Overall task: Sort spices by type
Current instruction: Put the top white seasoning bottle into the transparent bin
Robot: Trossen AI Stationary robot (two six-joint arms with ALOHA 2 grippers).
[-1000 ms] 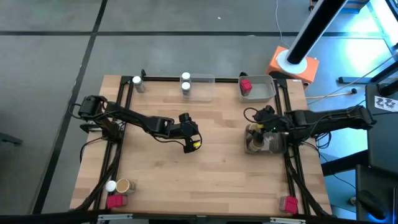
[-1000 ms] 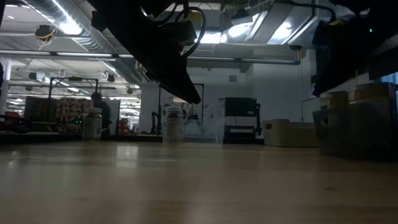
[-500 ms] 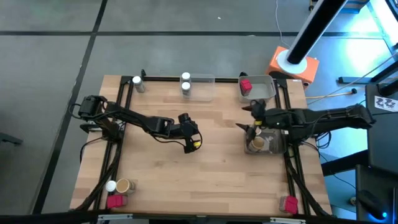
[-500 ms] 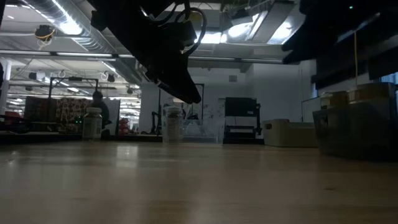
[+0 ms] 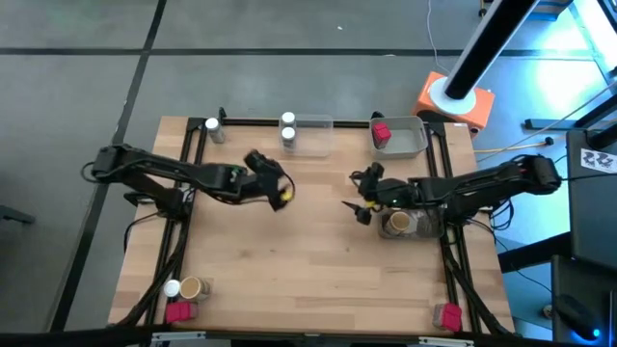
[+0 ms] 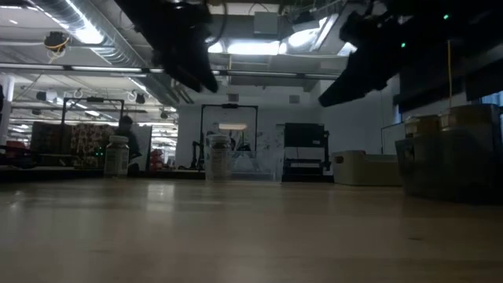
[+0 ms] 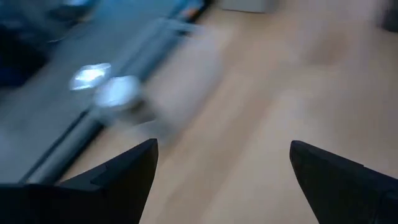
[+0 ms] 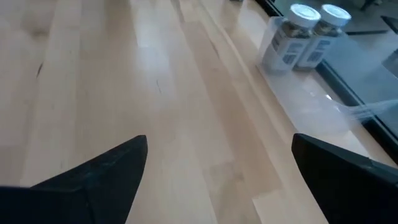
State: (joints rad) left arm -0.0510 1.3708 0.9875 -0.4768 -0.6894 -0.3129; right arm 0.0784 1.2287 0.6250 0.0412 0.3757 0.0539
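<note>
My left gripper (image 5: 256, 162) hangs open and empty over the table left of centre; its wrist view shows a blurred white-lidded jar (image 7: 115, 93) ahead by the black rail. My right gripper (image 5: 355, 210) is open and empty right of centre, pointing toward two white-lidded jars (image 8: 308, 34) that stand in a clear tray (image 5: 313, 135). A tan jar (image 5: 397, 224) sits in the tray (image 5: 424, 227) at the right edge. A red packet (image 5: 381, 132) lies in the grey tray (image 5: 410, 137). A lone white-lidded jar (image 5: 211, 128) stands at the far left.
At the near left corner stand a white-lidded jar (image 5: 172, 287), a tan jar (image 5: 191, 288) and a red packet (image 5: 178, 310). Another red packet (image 5: 446, 315) lies at the near right corner. Black rails (image 5: 193, 145) run along the table's sides. Bare wood spans the middle.
My left gripper has risen and drawn back toward the table's far left, turning toward the far-left jar. My right gripper has come away from over the right-edge tray and moved toward the table's centre, tipping forward; the tan jar in that tray now shows. Both stay open.
</note>
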